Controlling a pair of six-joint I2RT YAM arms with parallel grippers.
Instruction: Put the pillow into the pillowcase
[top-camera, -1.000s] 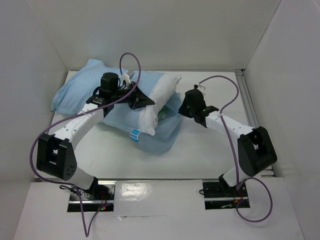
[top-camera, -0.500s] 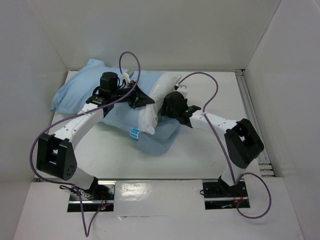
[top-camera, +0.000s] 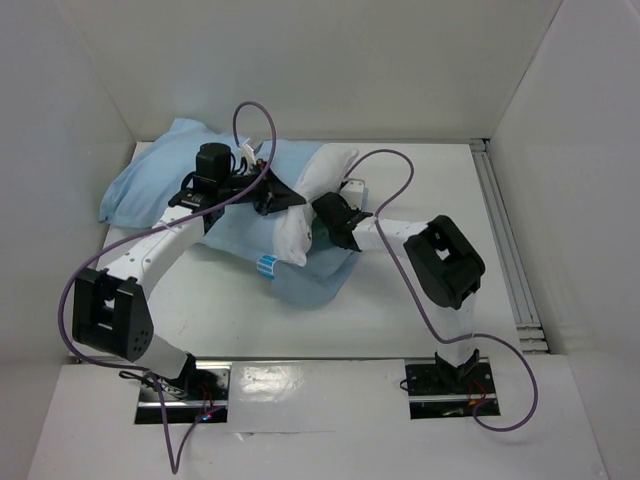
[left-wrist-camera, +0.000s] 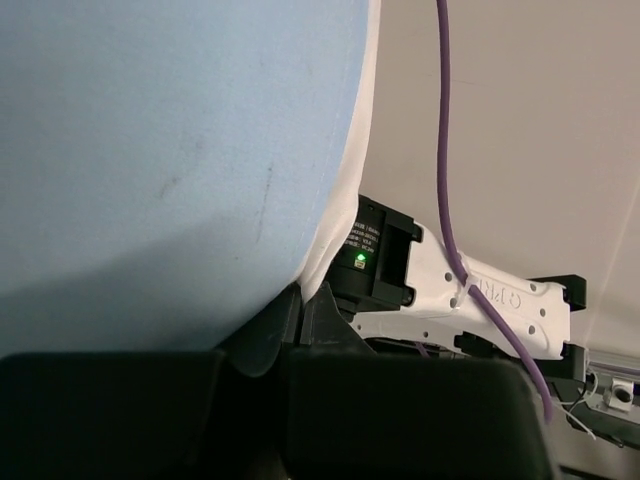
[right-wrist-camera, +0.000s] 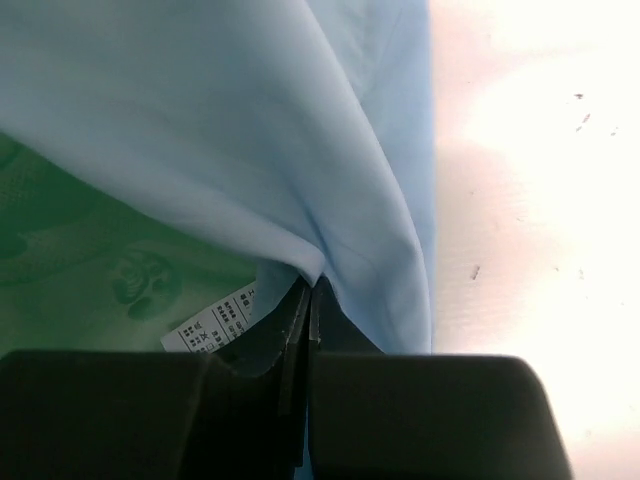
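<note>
Since one second ago, the right end effector (top-camera: 327, 213) has travelled leftwards from the middle right of the frame, and now it is against the right side of the pillow (top-camera: 296, 238). Its fingers are together, clamped on a fold of the pale blue pillowcase (top-camera: 150, 180). In the right wrist view a green patterned cloth (right-wrist-camera: 80, 260) and a small white printed label (right-wrist-camera: 215, 325) lie just beside this pinch.

The left end effector (top-camera: 288, 198) has stayed at the upper centre, on the other side of the pillow. Its fingers are also together, holding the white material where the blue cloth's edge runs beside it.

The pillow lies left of centre on the worktop (top-camera: 400, 310), mostly covered by the pillowcase. Only a white band at its right end is bare, with a blue-and-white label (top-camera: 268, 266) at its lower end.
</note>
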